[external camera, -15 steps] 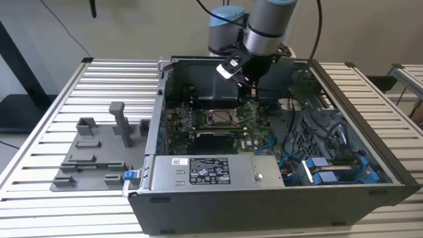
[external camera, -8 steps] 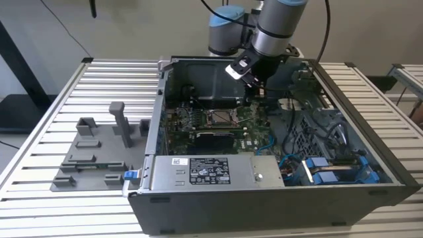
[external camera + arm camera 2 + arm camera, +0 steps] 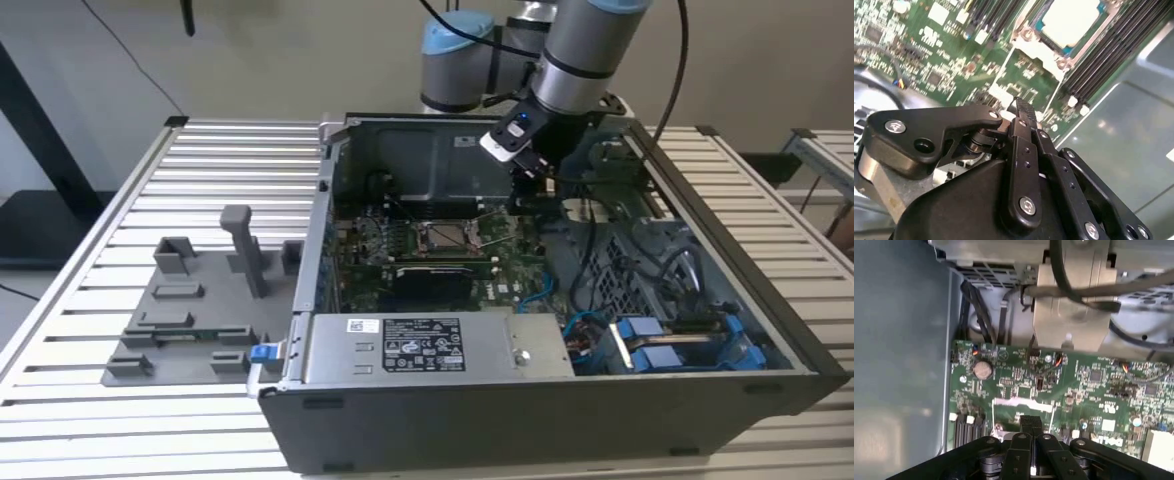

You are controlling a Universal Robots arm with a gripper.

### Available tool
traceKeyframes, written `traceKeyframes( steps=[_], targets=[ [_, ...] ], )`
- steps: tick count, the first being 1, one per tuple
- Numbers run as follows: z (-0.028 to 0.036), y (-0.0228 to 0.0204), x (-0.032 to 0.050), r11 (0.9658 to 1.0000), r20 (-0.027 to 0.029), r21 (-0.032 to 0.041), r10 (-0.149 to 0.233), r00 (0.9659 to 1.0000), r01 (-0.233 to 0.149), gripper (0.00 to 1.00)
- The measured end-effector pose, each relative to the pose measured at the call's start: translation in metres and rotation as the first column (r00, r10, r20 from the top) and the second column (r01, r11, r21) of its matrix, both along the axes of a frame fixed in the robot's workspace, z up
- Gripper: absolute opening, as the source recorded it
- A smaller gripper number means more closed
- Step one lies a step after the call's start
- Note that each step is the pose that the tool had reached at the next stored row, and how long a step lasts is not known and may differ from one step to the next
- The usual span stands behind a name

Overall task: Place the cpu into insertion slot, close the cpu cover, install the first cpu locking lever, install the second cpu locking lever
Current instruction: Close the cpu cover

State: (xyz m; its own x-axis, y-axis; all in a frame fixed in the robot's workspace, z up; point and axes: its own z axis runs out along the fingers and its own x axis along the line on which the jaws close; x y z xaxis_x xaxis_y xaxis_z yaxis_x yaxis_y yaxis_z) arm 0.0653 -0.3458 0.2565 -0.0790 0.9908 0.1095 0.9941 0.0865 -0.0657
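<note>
Exterior view: open computer case on slatted table, arm reaching in over motherboard. Both wrist views: gripper pinched narrow, tips by raised cpu cover. Second wrist view adds cpu seated in socket.

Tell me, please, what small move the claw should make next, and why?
Probably ease the shut claw forward to the near edge of the cpu cover, to begin swinging it closed. The cpu already sits in its socket with its pale top bare, while the cover seems to lie flipped open beside it, green board showing through its cut-out, just ahead of the claw's tip.
</note>
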Motion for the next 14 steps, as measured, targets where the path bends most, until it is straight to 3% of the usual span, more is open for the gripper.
traceKeyframes(
  steps=[11,14],
  targets=[
    [-0.0076,0.0004,0.0183,1.0,-0.0001,0.0009,0.006,1.0,-0.006,0.11],
    [-0.0104,0.0037,0.0207,1.0,-0.0001,0.002,0.006,1.0,-0.006,0.11]
  ],
)
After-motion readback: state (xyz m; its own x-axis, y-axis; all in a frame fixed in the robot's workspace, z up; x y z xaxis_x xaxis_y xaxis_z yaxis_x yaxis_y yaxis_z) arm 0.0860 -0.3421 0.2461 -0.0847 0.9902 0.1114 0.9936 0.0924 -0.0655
